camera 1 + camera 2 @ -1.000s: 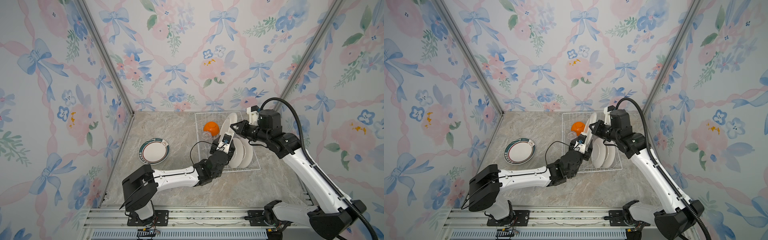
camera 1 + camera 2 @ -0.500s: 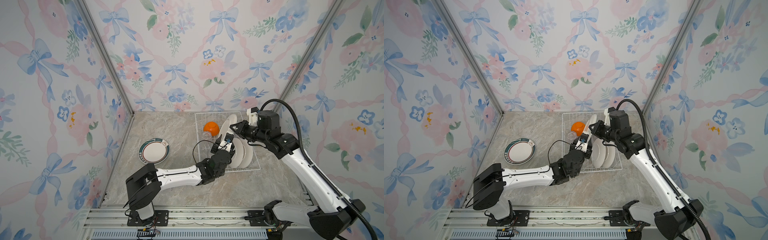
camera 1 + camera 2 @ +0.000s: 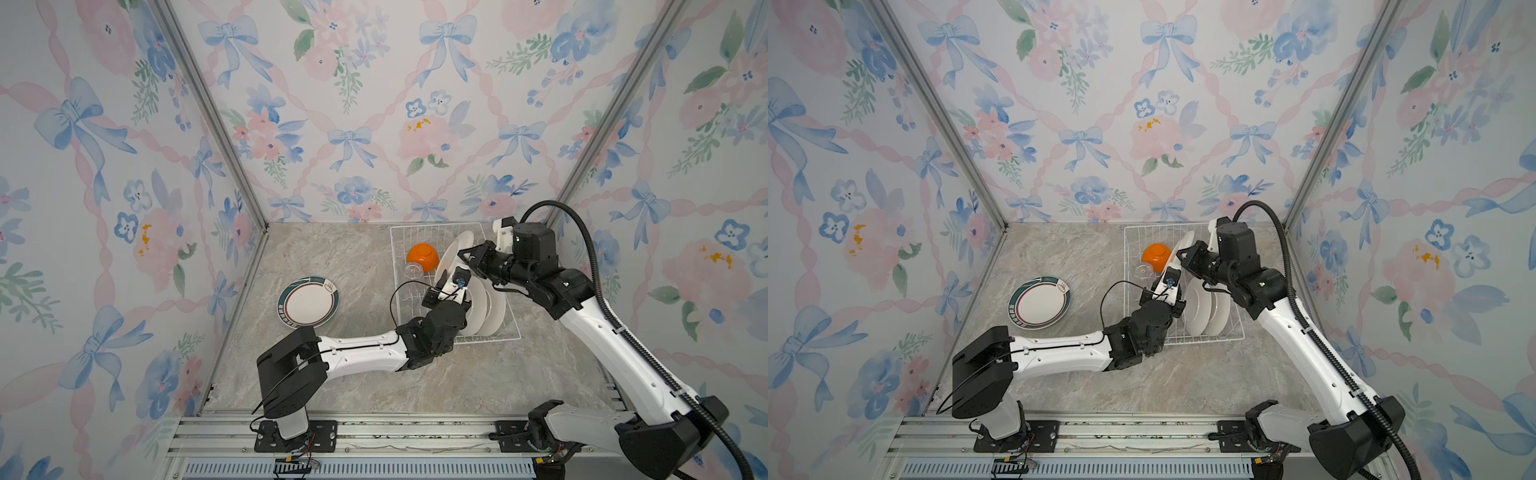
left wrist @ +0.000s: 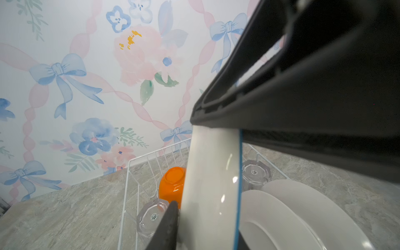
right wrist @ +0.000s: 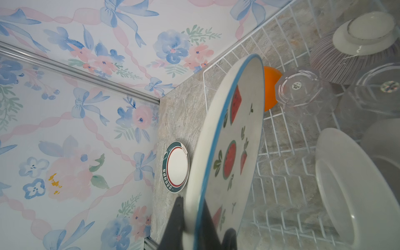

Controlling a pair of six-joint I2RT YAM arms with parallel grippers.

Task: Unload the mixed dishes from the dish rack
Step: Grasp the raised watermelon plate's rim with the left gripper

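Observation:
A white plate (image 3: 451,259) (image 3: 1177,253) with a blue rim and painted watermelons (image 5: 233,140) hangs tilted above the dish rack (image 3: 490,338) (image 3: 1204,340). My right gripper (image 3: 469,255) (image 5: 193,216) is shut on its upper rim. My left gripper (image 3: 457,279) (image 4: 205,225) is closing on the lower edge of the same plate (image 4: 210,184). Two plain white plates (image 3: 486,307) (image 4: 281,216) stand in the prongs. An orange bowl (image 3: 423,255) (image 4: 172,184), clear tumblers (image 3: 413,271) (image 5: 300,95) and a pale ribbed bowl (image 5: 357,47) sit upside down in the rack.
A green-rimmed plate (image 3: 307,302) (image 3: 1038,302) lies flat on the marble tabletop left of the rack. Flowered walls close in on three sides. A black cable (image 3: 395,299) loops from my left wrist beside the rack's left wall.
My left gripper's jaws have closed in on the lower edge of the lifted plate. The right arm has held the plate almost still.

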